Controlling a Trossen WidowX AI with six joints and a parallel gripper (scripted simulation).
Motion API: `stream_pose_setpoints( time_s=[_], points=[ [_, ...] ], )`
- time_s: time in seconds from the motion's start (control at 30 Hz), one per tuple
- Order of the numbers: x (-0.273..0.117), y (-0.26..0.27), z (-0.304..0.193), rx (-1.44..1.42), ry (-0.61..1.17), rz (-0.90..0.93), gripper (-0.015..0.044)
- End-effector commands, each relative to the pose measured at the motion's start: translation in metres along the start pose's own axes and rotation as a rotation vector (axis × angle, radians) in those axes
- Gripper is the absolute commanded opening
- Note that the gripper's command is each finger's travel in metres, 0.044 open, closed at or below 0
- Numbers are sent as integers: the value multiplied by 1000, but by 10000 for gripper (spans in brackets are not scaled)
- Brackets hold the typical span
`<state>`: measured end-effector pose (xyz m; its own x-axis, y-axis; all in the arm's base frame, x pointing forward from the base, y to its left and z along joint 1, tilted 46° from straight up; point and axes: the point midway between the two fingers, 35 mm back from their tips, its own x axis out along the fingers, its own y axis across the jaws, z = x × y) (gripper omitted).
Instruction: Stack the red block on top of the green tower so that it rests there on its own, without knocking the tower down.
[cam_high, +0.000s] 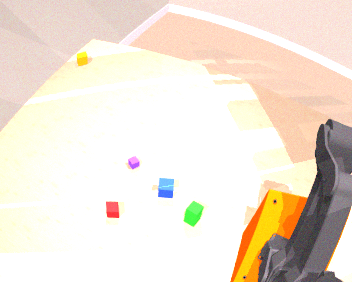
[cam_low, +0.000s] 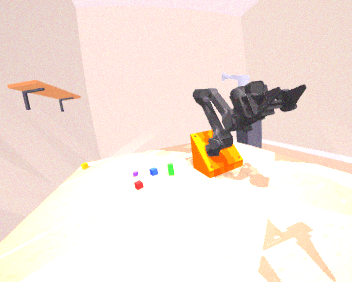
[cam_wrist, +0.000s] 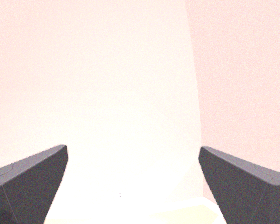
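Observation:
The red block (cam_high: 112, 210) (cam_low: 139, 185) lies on the table, apart from the other blocks. The green tower (cam_high: 193, 214) (cam_low: 171, 169) stands upright on the table, between the blue block and the arm's orange base. My gripper (cam_wrist: 134, 153) (cam_low: 303, 95) is open with nothing between its fingers. It is raised high above the table in the exterior view, on the far side of the base from the blocks. In the top view the fingers are out of view.
A blue block (cam_high: 166, 188) (cam_low: 154, 171) sits close to the green tower. A small purple block (cam_high: 133, 162) (cam_low: 135, 173) is beyond it. A yellow block (cam_high: 82, 59) (cam_low: 84, 165) lies near the table's far edge. The orange base (cam_high: 255, 240) (cam_low: 202, 159) carries the arm.

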<state>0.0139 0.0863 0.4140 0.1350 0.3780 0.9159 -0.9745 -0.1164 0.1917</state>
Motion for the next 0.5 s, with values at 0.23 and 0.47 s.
stream_pose_setpoints(
  time_s=[0.23,0.47],
  points=[
    [24,-4,-48,-233,201,11,440],
    [42,-28,-101,-444,426,3,440]
  ],
)
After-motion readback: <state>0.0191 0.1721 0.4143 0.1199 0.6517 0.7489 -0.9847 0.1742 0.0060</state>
